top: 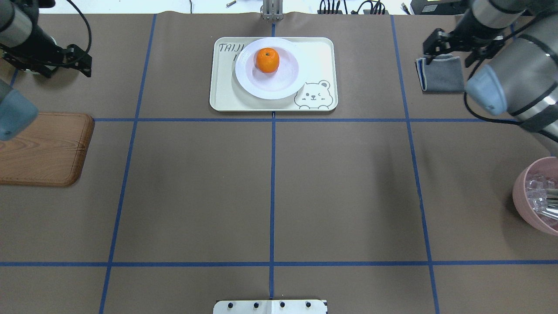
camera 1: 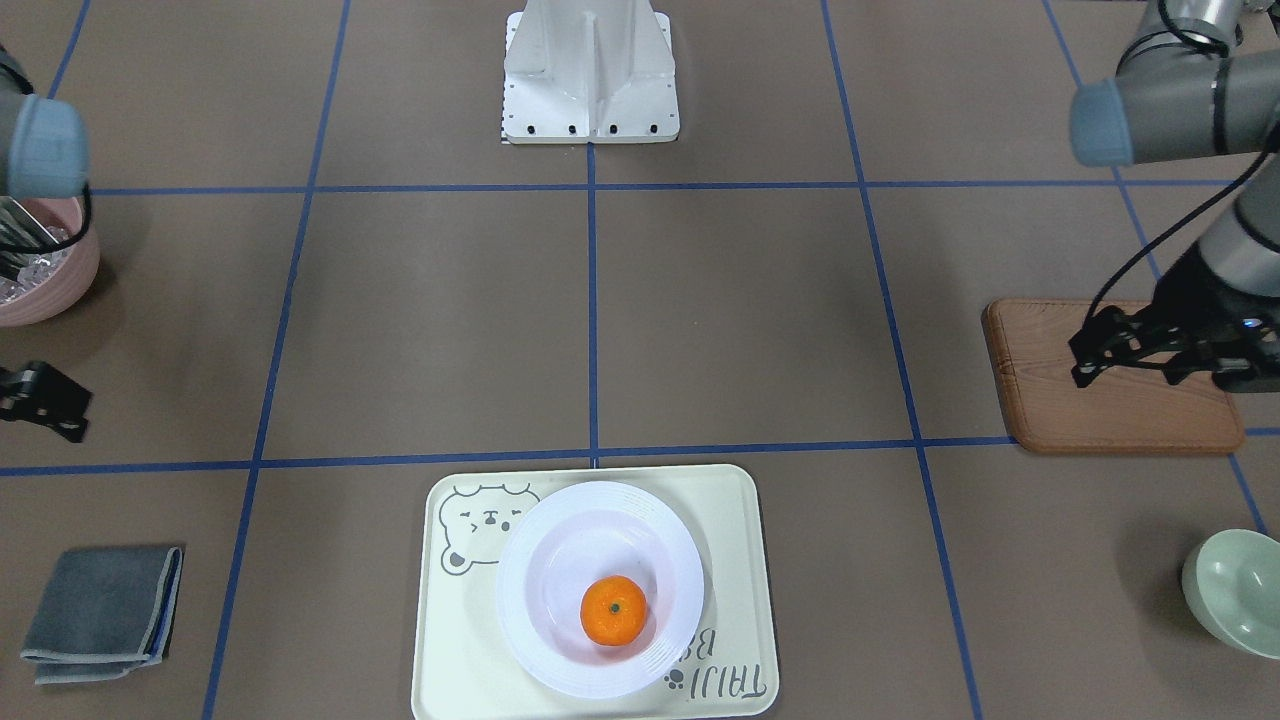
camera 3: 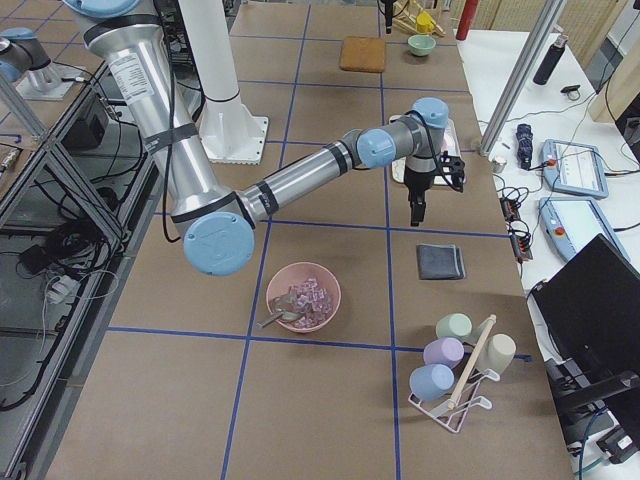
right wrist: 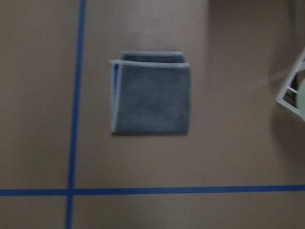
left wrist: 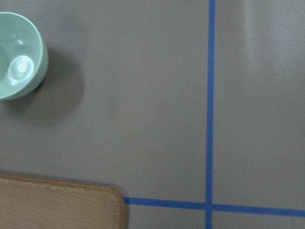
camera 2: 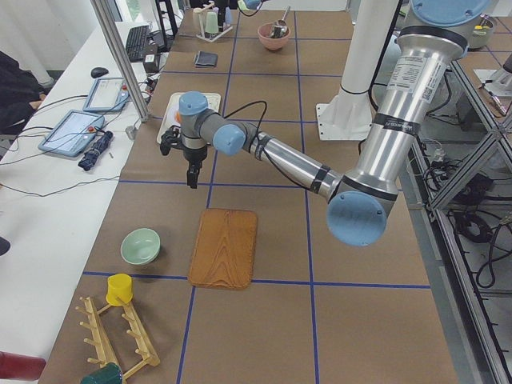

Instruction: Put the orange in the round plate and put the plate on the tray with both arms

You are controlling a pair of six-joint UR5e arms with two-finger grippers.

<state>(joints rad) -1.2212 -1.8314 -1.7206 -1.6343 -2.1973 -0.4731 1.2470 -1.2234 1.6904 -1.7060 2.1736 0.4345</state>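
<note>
The orange [camera 1: 613, 610] lies in the round white plate [camera 1: 560, 590], a little off its centre. The plate rests on the cream tray [camera 1: 730, 560] with the bear drawing, covering part of the lettering. In the overhead view the orange [top: 267, 60], plate [top: 279, 85] and tray [top: 318, 56] sit at the far middle of the table. My left gripper [top: 65, 67] hovers open and empty far off to the tray's left, above the table near the wooden board. On the other side, my right gripper [top: 448, 54] hangs open and empty over the grey cloth. Neither touches the plate.
A brown wooden board [top: 39, 150] lies on the left side, with a pale green bowl [camera 1: 1240, 590] near it. A folded grey cloth [top: 440, 76] lies far right. A pink bowl [top: 529, 196] holding clear pieces sits at the right edge. The robot's white base [camera 1: 590, 80] stands at the near middle.
</note>
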